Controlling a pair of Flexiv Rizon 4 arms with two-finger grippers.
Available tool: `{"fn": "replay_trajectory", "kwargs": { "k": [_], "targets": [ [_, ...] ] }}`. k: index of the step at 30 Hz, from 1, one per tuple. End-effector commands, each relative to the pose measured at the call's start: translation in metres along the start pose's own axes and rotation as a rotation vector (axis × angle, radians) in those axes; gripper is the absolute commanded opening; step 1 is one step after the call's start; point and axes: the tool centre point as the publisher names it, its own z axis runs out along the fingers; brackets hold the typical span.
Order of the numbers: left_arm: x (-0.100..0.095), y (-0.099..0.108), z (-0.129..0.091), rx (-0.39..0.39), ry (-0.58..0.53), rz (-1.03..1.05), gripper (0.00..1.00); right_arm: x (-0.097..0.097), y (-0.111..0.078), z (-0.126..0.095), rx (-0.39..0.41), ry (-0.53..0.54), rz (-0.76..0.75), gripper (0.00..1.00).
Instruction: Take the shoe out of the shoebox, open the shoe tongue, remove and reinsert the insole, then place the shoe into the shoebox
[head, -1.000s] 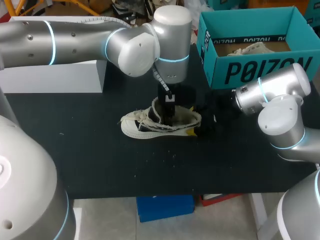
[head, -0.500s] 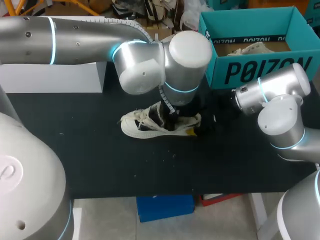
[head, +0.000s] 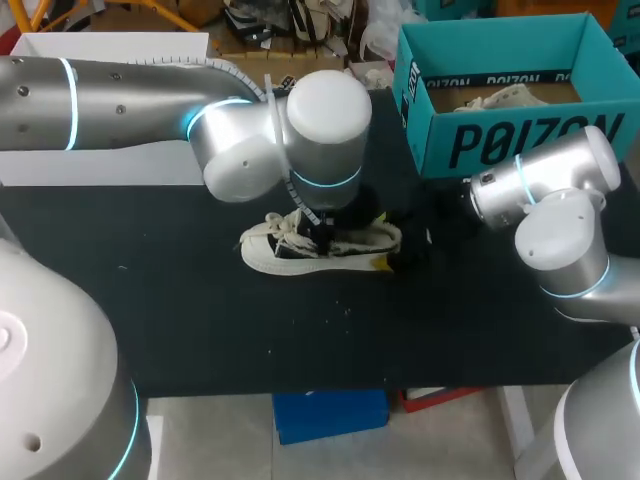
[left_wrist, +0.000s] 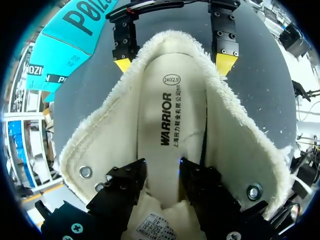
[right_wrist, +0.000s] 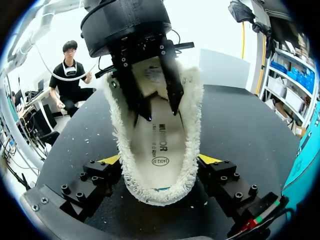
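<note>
A white canvas shoe (head: 275, 250) with a fleece lining lies on its sole in the middle of the black table (head: 200, 330), toe to the left. Its tongue is folded forward, and the white insole (left_wrist: 170, 120) lies inside. My left gripper (left_wrist: 162, 175) reaches down into the shoe's mouth and is shut on the insole's narrow middle, with the black fingers (right_wrist: 172, 85) on either side. My right gripper (right_wrist: 159, 160) is shut on the shoe's heel (right_wrist: 160, 192), one yellow tip (left_wrist: 226, 62) at each side. In the head view the left wrist (head: 320, 150) hides its own fingers.
The teal shoebox (head: 500, 140) stands open at the back right, with another pale shoe (head: 505, 97) inside. A white box (head: 100, 165) sits at the back left under my left arm. The front strip of the table has free room.
My left arm's wrist has swung left over the shoe and dropped lower. The shoe and my right arm have stayed in place.
</note>
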Motion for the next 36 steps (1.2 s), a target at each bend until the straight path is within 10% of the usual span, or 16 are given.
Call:
{"fn": "replay_trajectory", "kwargs": {
  "k": [1, 6, 9, 36],
  "targets": [
    [-0.002, 0.007, 0.023, 0.032, 0.029, 0.011, 0.45, -0.001, -0.003, 0.001, 0.003, 0.0, 0.002, 0.0],
    [-0.002, 0.006, 0.014, 0.037, 0.098, 0.019, 0.42, -0.001, -0.003, 0.001, 0.003, 0.0, 0.002, 0.0],
    [-0.006, 0.005, 0.005, 0.042, 0.193, 0.037, 0.0, -0.001, -0.003, 0.001, 0.003, 0.0, 0.002, 0.0],
    [0.008, 0.001, -0.057, 0.064, 0.492, 0.109, 0.0, -0.001, -0.003, 0.001, 0.003, 0.0, 0.002, 0.0]
  ]
}}
